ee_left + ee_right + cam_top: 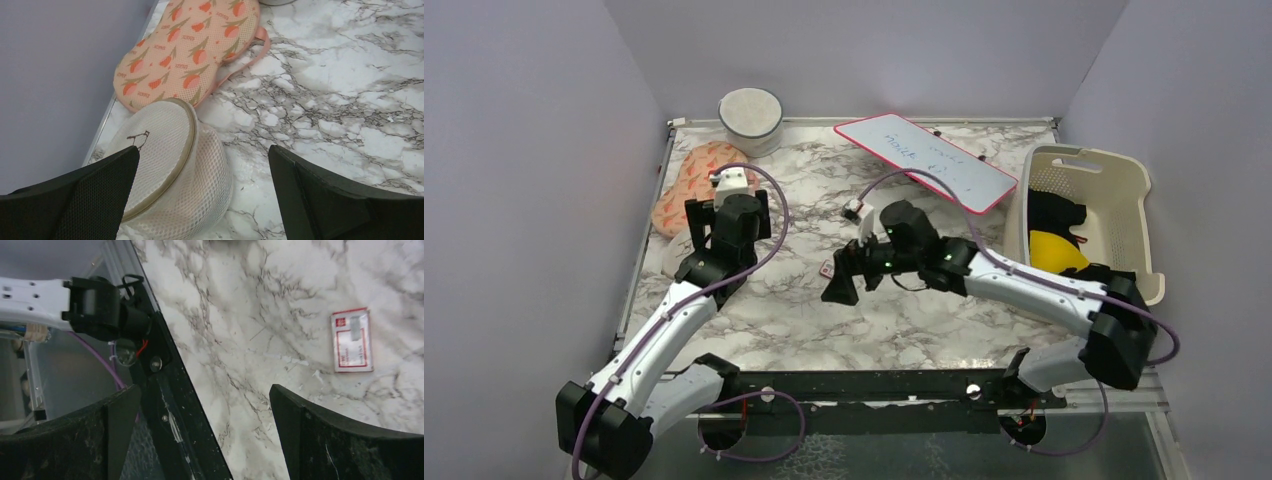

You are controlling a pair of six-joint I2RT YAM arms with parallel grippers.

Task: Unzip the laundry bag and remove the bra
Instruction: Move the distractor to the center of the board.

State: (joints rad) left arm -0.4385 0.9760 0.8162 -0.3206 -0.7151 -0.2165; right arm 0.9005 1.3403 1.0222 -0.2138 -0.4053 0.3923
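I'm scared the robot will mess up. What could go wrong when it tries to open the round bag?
The left fingers hang open by the laundry bag, but no zipper pull shows, so they might pinch only mesh. The peach patterned pouch lies right against the bag and could get grabbed or dragged along.

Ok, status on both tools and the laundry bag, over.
Left tool open, over laundry bag. Right tool open, empty, mid-table. Bag looks closed, bra unseen. Patterned pouch against bag's far edge.

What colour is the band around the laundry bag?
Tan, on the cream laundry bag; left wrist view.
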